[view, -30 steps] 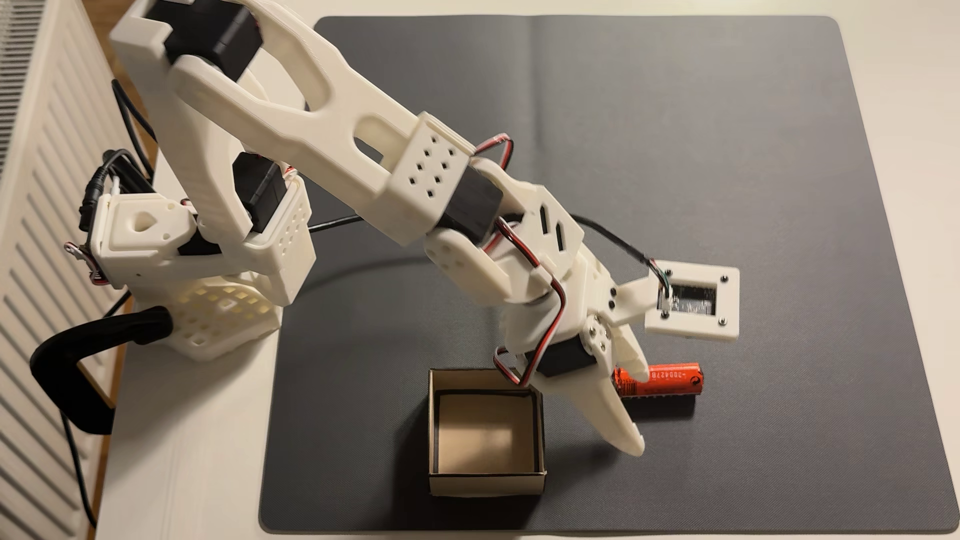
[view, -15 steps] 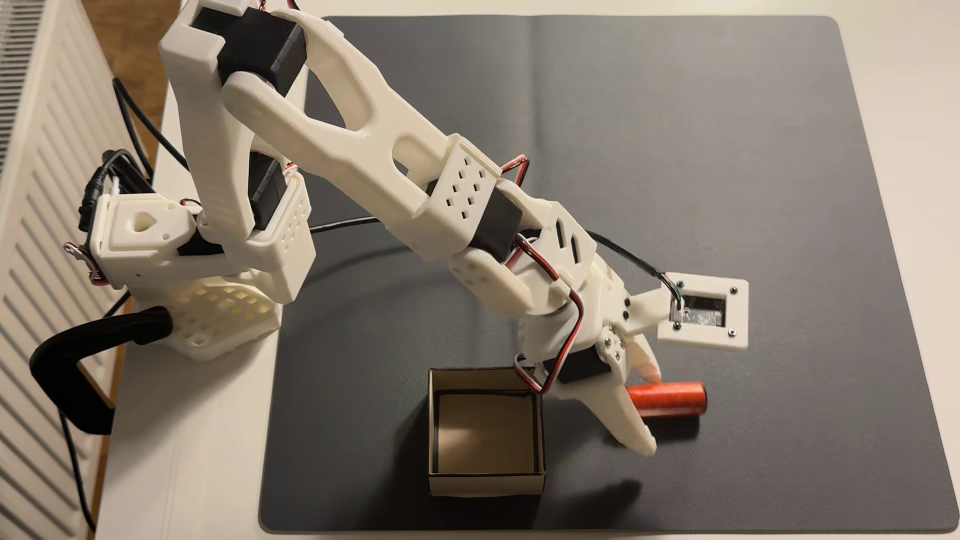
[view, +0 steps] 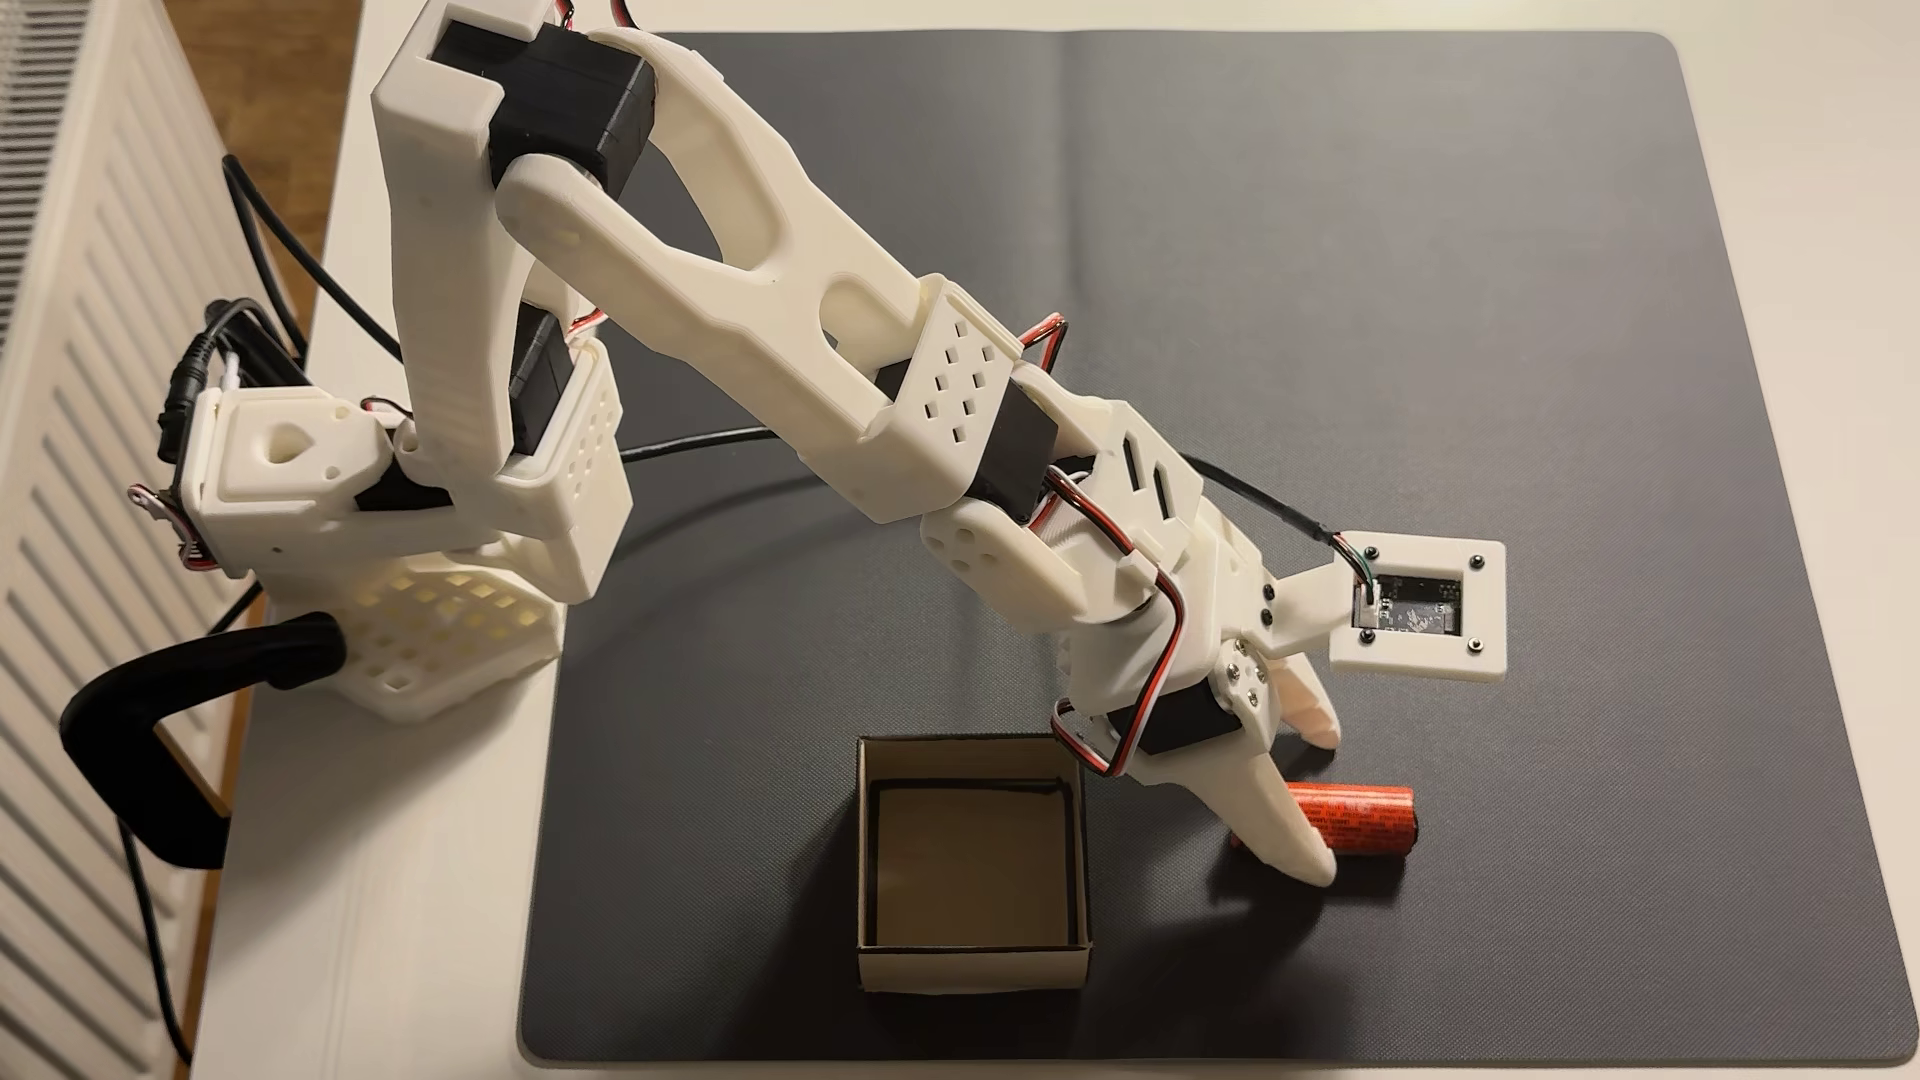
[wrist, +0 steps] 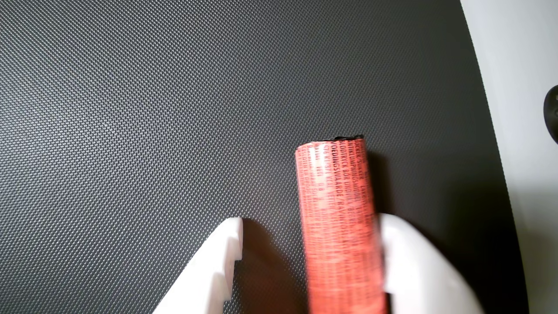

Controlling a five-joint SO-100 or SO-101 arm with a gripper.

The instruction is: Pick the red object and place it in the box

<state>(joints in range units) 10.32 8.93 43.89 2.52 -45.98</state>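
Dark grey textured mat covers most of the white table; wide bare mat above and right of the arm in the fixed view, and left of the fingers in the wrist view. White table strip shows past the mat edge at the right of the wrist view.

White 3D-printed arm reaches from its base at the left down toward the lower middle of the mat.

Gripper is low over the mat, jaws spread wide, straddling the red object. In the wrist view the right finger sits against the cylinder's side, the left finger stands apart with bare mat between. Not clamped.

Cardboard box, open top, nothing inside, sits upright just left of the gripper in the fixed view.

Red object: orange-red cylinder, fine dark print, dark crimped end, lying flat on the mat, right of the box, partly hidden by the lower finger in the fixed view.
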